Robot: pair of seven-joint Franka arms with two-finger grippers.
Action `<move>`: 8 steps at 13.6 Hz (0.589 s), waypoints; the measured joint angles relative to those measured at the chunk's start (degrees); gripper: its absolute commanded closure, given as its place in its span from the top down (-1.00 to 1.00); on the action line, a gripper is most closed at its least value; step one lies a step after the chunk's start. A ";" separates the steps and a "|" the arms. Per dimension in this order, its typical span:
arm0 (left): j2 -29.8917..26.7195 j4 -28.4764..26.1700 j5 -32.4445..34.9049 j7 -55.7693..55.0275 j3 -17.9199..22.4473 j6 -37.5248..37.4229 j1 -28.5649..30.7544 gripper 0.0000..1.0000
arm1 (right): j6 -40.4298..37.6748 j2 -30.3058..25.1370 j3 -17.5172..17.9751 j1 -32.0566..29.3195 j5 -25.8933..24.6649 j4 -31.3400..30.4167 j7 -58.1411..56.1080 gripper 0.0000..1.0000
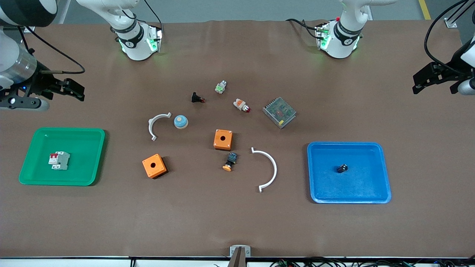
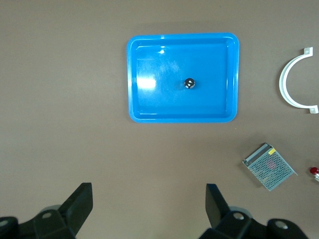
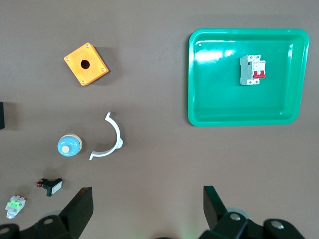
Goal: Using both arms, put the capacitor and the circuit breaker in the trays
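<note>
- Front view: the breaker (image 1: 59, 160) lies in the green tray (image 1: 89, 137) and the capacitor (image 1: 342, 168) in the blue tray (image 1: 371, 148), so both placements look done.
- Left wrist view: my left gripper (image 2: 148, 209) hangs empty, fingers spread, above bare table beside the blue tray (image 2: 149, 109).
- Right wrist view: my right gripper (image 3: 148, 208) is likewise spread and empty, beside the green tray (image 3: 209, 112).

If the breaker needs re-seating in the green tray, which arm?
Right. The right gripper hangs open near the green tray holding the circuit breaker; the left gripper is open by the blue tray.
</note>
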 measured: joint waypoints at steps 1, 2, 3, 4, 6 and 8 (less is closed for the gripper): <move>0.00 0.00 -0.22 0.00 0.02 0.00 0.31 1.00 | 0.19 -1.07 0.00 0.00 0.26 -0.91 0.01 0.96; -0.01 0.00 -0.26 0.00 0.04 -0.10 0.43 1.00 | 0.67 -1.72 0.00 -0.01 0.45 -1.35 0.03 0.97; -0.02 0.00 -0.26 0.00 0.04 -0.29 0.43 1.00 | 1.69 -2.06 0.00 -0.02 0.61 -1.44 0.05 0.97; -0.05 0.00 -0.26 0.00 0.04 -0.37 0.43 1.00 | 2.82 -2.21 -0.03 -0.07 0.68 -1.39 0.09 0.98; -0.17 0.00 -0.28 0.00 0.04 -0.45 0.43 1.00 | 3.83 -2.30 -0.23 -0.63 0.71 -0.95 0.18 0.98; -0.27 0.00 -0.28 0.00 0.04 -0.51 0.43 1.00 | 4.75 -2.30 -0.60 -1.48 0.81 -0.28 0.17 0.98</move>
